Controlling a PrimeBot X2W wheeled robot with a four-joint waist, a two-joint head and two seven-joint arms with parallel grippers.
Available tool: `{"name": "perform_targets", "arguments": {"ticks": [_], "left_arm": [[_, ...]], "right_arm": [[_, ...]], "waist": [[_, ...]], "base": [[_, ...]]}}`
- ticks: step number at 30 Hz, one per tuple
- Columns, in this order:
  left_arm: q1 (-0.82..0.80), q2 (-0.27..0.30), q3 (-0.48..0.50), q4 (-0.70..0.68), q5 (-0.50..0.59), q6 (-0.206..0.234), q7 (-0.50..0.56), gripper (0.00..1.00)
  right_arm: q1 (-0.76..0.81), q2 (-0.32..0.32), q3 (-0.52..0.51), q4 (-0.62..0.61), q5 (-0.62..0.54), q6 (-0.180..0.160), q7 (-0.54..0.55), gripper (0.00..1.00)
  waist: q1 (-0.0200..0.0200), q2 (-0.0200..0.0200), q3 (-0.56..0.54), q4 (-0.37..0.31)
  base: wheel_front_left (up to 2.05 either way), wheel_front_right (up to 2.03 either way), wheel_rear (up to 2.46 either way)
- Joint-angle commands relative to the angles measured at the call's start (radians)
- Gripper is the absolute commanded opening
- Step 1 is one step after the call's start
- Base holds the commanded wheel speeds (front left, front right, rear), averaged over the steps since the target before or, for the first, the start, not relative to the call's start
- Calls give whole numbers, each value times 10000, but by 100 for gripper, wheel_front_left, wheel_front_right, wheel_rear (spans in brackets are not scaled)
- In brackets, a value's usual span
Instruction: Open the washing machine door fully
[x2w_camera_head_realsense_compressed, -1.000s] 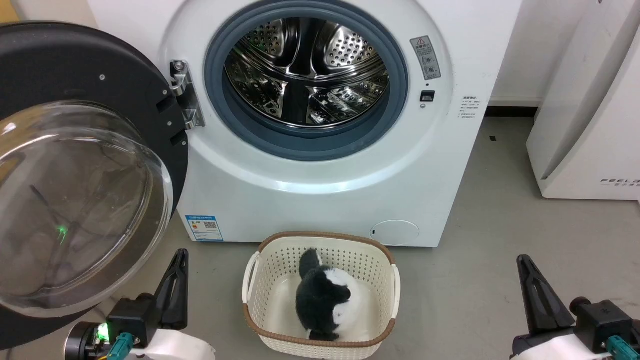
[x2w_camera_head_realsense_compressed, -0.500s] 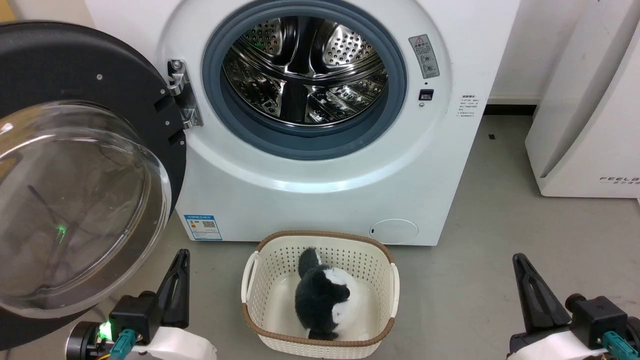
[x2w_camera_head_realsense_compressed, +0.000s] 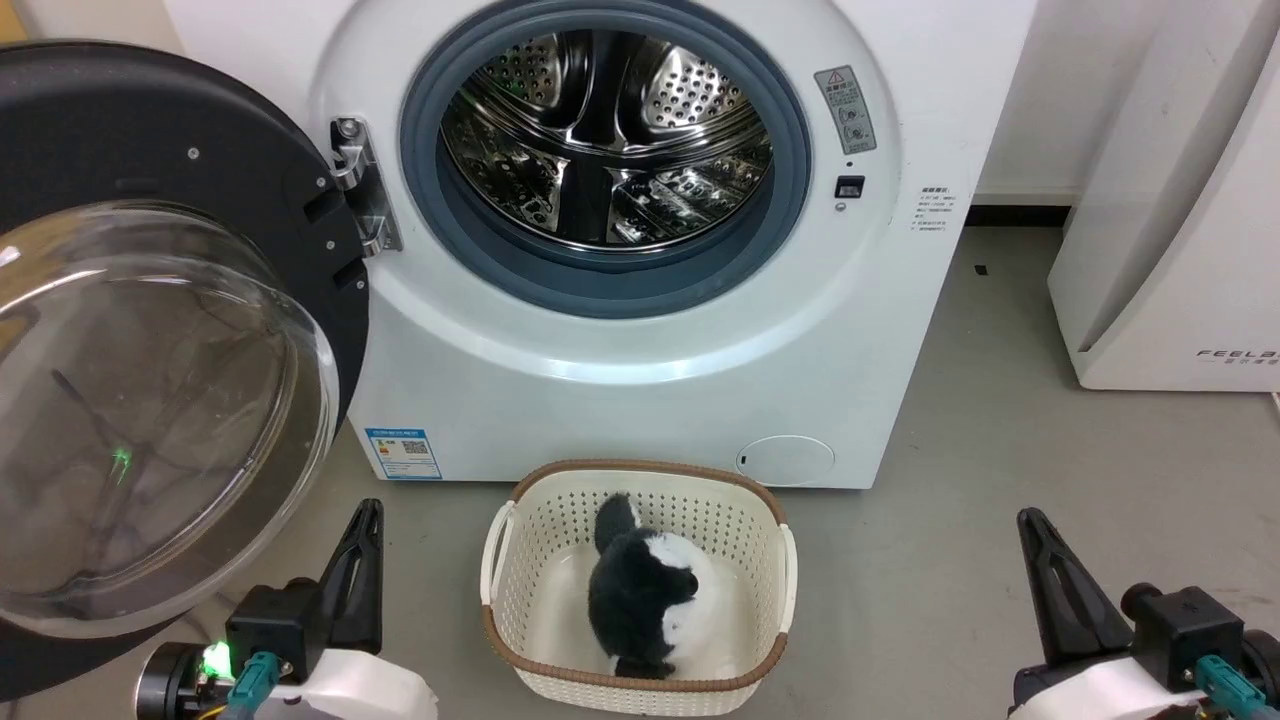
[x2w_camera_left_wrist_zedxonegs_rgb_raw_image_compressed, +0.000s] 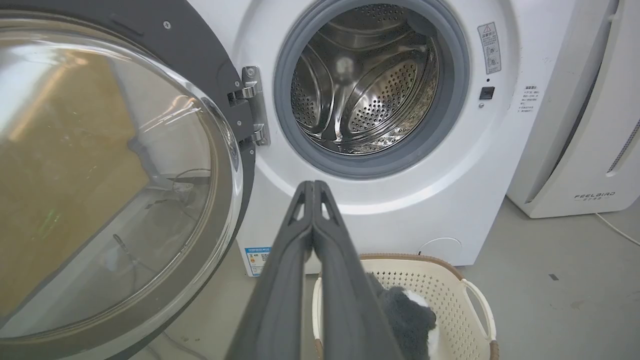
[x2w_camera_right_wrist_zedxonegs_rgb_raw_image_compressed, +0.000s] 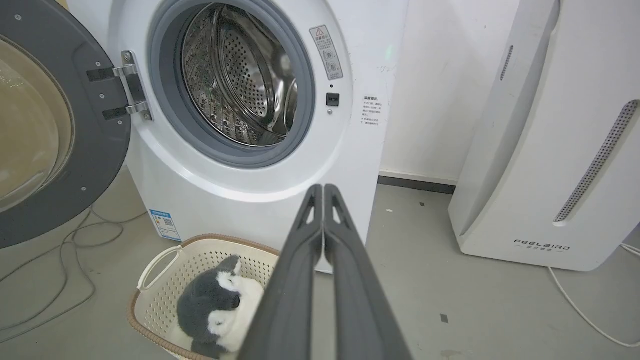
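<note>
While washing machine door hangs wide, pincers sit closed

Swung out left of the washing machine, the door looks fully open. Left gripper and right gripper hover low, fingers pressed together, empty. Any final nudge best lands on the black rim, not the glass.

Grey floor, washing machine standing on it, cream basket (plush toy inside) just before it — white appliance alongside
</note>
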Motion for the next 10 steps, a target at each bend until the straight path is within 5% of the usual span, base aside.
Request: {"name": "perform_targets", "arguments": {"ticks": [1,10], "left_arm": [[-91,-47,-39,-82,99,81,70,0],[-105,-62,-83,-140,121,165,254,0]], "right_arm": [[-183,17,47,-64,-59,3,79,0],[-227,20,112,-99,-73,3,264,0]], "waist": [[0,0,4,-4],[0,0,28,-28]], "base": [[0,0,0],[0,0,0]]}}
